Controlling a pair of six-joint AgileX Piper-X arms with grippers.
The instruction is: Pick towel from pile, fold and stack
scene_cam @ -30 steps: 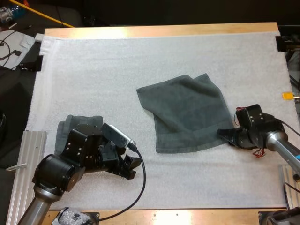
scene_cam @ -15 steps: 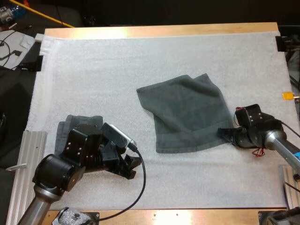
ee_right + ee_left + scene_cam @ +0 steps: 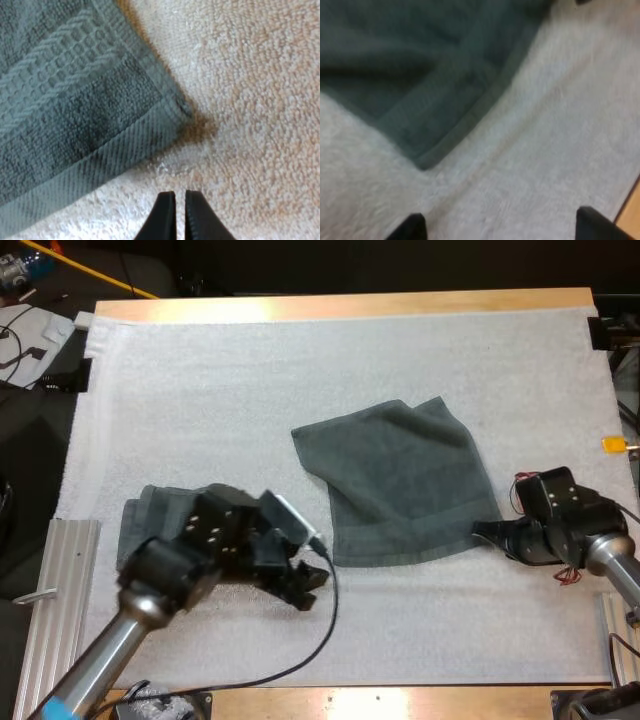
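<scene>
The towel (image 3: 400,480) lies spread flat on the mat (image 3: 250,380), right of centre. The right gripper (image 3: 487,532) sits just off its near right corner, fingers together, empty. The left gripper (image 3: 308,588) is beside its near left corner, fingers apart (holding nothing). A second towel (image 3: 140,525) lies near left, partly under that arm

Towel (image 3: 400,485) on mat (image 3: 200,390) centre, second towel (image 3: 140,518) left (nearer front edge)
</scene>
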